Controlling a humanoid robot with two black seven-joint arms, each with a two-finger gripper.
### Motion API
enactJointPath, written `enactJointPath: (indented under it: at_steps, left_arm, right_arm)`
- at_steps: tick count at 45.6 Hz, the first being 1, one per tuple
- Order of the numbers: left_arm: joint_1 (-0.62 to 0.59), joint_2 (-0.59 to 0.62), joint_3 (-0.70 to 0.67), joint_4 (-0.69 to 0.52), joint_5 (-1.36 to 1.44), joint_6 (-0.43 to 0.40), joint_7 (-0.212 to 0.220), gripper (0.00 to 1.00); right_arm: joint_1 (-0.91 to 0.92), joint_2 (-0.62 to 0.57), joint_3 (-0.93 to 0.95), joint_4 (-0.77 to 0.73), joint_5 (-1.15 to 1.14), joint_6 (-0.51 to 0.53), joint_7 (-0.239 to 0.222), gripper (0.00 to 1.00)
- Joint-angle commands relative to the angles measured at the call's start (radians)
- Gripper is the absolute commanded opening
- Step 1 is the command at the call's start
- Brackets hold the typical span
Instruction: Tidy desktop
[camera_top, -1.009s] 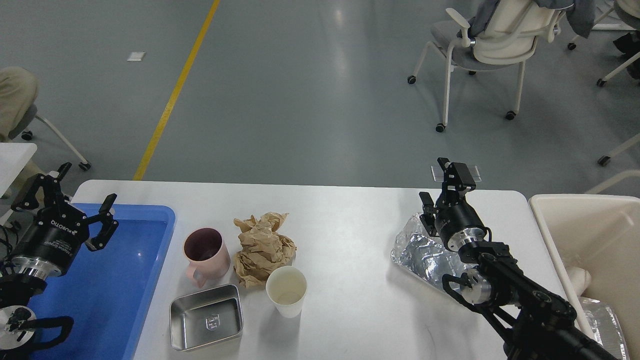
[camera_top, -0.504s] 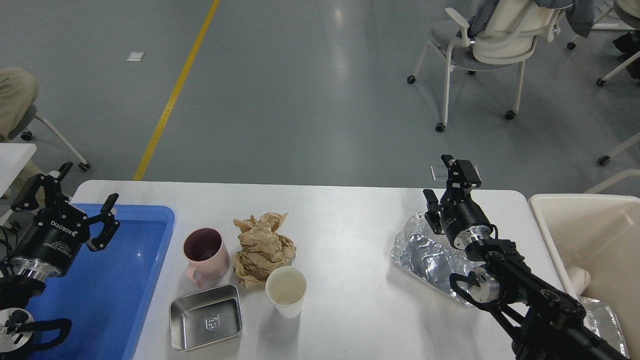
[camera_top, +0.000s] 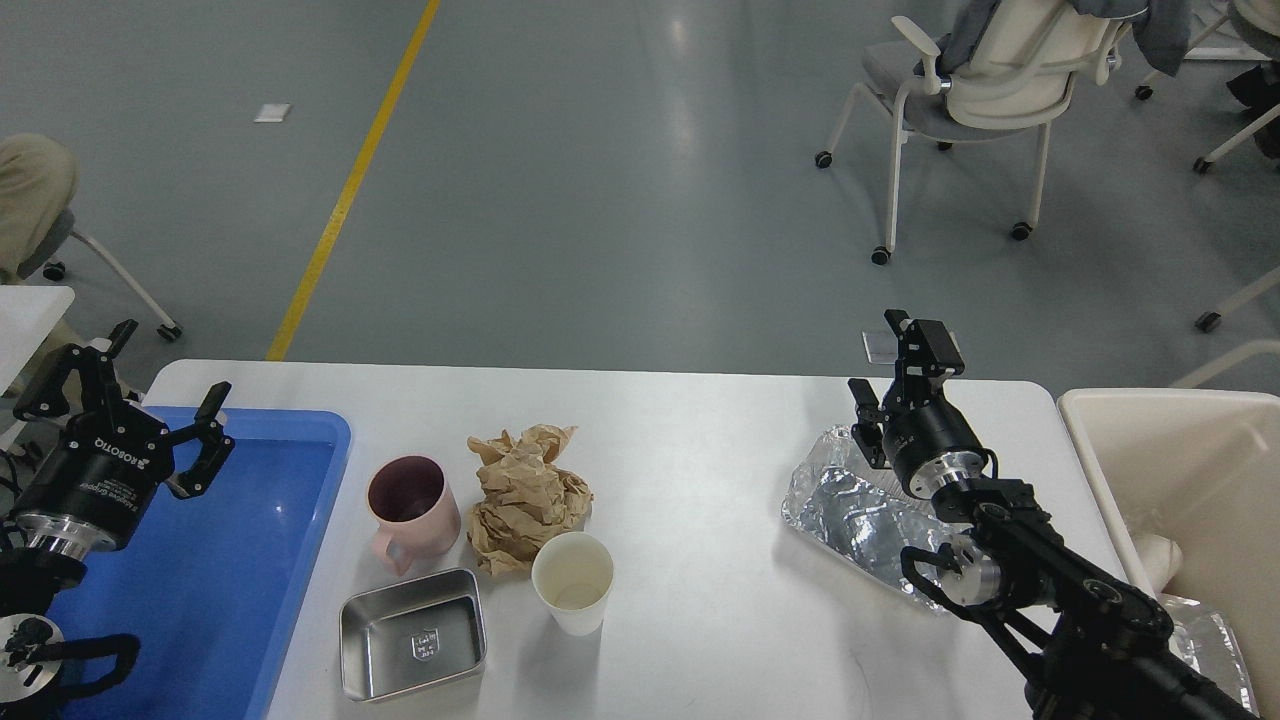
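Note:
The white desktop (camera_top: 690, 440) holds a pink mug (camera_top: 412, 505), a crumpled brown paper (camera_top: 525, 495), a white paper cup (camera_top: 573, 580), a steel tray (camera_top: 413, 634) and a sheet of crumpled foil (camera_top: 850, 505). My left gripper (camera_top: 140, 375) is open and empty above the far left corner of the blue tray (camera_top: 210, 560). My right gripper (camera_top: 895, 365) is open and empty above the far edge of the foil, not touching it.
A cream bin (camera_top: 1190, 490) stands off the table's right edge with foil and a pale object inside. Office chairs (camera_top: 980, 90) stand on the grey floor beyond the table. A yellow floor line (camera_top: 350, 180) runs at the back left.
My right gripper has shifted slightly right and up above the foil. My left gripper has barely moved. The objects on the table have not moved.

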Motion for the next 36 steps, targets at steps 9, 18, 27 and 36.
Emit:
enactJointPath:
  at_steps: [9,18,27,36]
  left_arm:
    - [0.007,0.034,0.031,0.003,0.017,-0.005,0.064,0.97]
    - [0.028,0.233,0.149,-0.012,0.018,-0.014,0.084,0.97]
    - [0.123,0.437,0.153,-0.038,0.02,-0.014,0.085,0.97]
    - [0.223,0.659,0.143,-0.04,0.035,-0.02,0.082,0.97]
  right_arm:
    - [-0.001,0.014,-0.005,-0.003,0.0,0.0,0.002,1.0]
    - [-0.001,0.03,-0.009,-0.003,0.0,0.0,0.0,1.0]
    - [0.004,0.035,-0.012,-0.003,0.0,0.001,0.0,1.0]
    - [0.015,0.052,-0.017,-0.003,0.0,0.001,0.0,1.0]
